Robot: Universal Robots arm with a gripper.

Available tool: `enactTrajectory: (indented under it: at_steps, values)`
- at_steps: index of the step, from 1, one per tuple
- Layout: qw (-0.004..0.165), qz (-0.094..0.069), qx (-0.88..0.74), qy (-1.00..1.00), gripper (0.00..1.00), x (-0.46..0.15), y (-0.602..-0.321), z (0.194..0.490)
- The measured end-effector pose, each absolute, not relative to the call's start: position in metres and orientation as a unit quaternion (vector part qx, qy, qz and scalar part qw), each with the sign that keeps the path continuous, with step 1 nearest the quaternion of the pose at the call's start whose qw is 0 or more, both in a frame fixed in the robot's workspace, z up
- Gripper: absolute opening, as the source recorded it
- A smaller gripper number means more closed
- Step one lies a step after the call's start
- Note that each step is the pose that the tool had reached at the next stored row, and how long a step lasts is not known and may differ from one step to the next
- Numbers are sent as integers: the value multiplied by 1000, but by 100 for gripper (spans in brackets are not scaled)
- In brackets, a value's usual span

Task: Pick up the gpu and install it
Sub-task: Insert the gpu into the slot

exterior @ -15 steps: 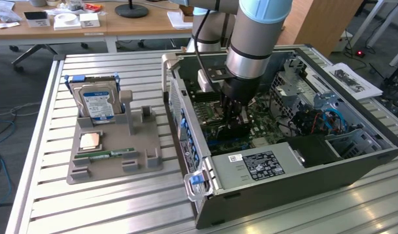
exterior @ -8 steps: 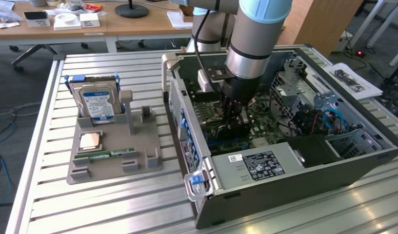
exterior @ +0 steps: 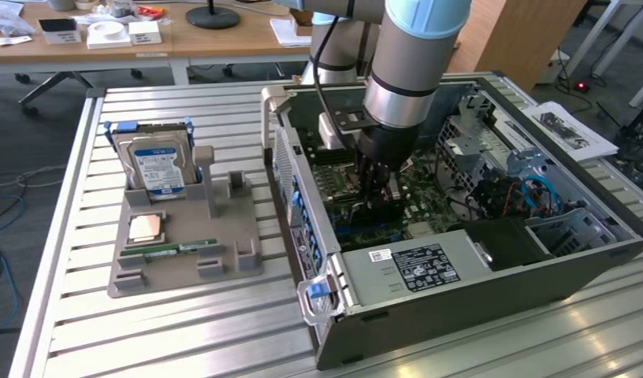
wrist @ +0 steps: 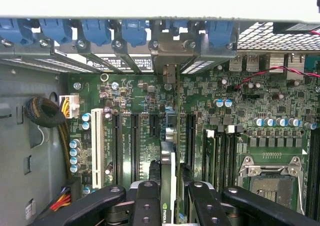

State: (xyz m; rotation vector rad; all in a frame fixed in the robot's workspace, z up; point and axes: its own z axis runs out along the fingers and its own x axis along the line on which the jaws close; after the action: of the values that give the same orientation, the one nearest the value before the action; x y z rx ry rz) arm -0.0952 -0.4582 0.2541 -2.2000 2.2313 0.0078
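End effector [wrist: 172, 198] pinching gpu [wrist: 171, 161] edge-on, card low over motherboard [wrist: 150, 93] inside computer case [exterior: 490, 276]. Keep card vertical, line edge with slot, metal bracket [wrist: 170, 53] at 12 o'clock against rear opening; press evenly.

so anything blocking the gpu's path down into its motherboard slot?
Nothing visible. The gripper holds the thin dark gpu card edge-on, upright over the green motherboard; its silvery end bracket sits at the case's rear opening. The neighbouring black slots look free.
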Motion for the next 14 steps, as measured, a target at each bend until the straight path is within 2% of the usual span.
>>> enactTrajectory:
  at_steps: [8, 10, 11, 14]
  values:
    - [4, 3, -702, 712, 27, -96, -458, 254]
    - [4, 3, -702, 712, 39, -95, -458, 254]
    - [4, 3, -702, 712, 39, -95, -458, 254]
    - [4, 2, -702, 712, 56, -95, -458, 254]
